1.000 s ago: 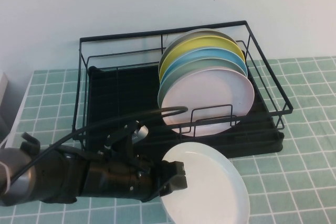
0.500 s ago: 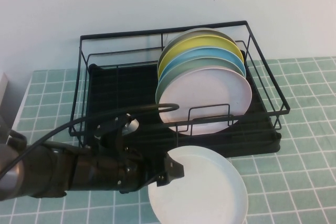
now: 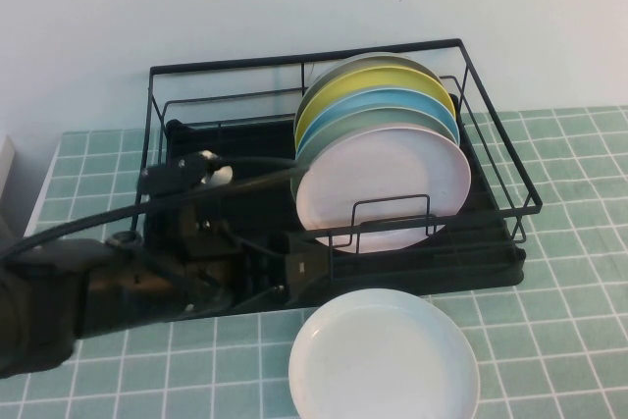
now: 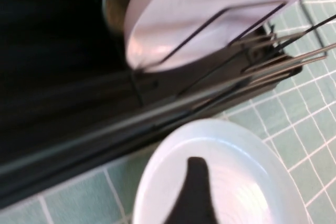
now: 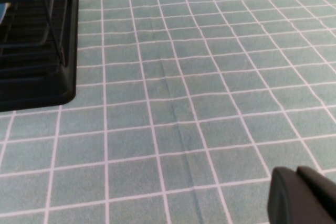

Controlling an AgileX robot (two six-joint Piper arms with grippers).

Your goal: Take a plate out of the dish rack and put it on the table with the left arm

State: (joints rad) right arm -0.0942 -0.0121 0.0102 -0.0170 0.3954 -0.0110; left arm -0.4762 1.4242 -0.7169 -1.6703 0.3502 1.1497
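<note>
The pale mint-white plate [image 3: 383, 360] lies flat on the green tiled table [image 3: 569, 272], just in front of the black wire dish rack [image 3: 304, 57]. My left gripper [image 3: 299, 267] hangs over the rack's front edge, just left of and above the plate, open and apart from it. In the left wrist view one black finger [image 4: 195, 192] shows above the plate [image 4: 247, 171]; the other finger is out of view. My right gripper [image 5: 304, 198] is shut and empty over bare tiles [image 5: 210, 77], and is out of the high view.
Several plates stand upright in the rack's right half, with a pale pink one [image 3: 383, 183] in front, then light blue [image 3: 392, 105] and yellow [image 3: 363, 80]. The rack's left half holds no plates. The rack's corner [image 5: 37, 77] shows in the right wrist view.
The left gripper has let go of the mint-white plate, which went from tilted in its grasp to flat on the table. The arm has risen and drawn back towards the rack.
</note>
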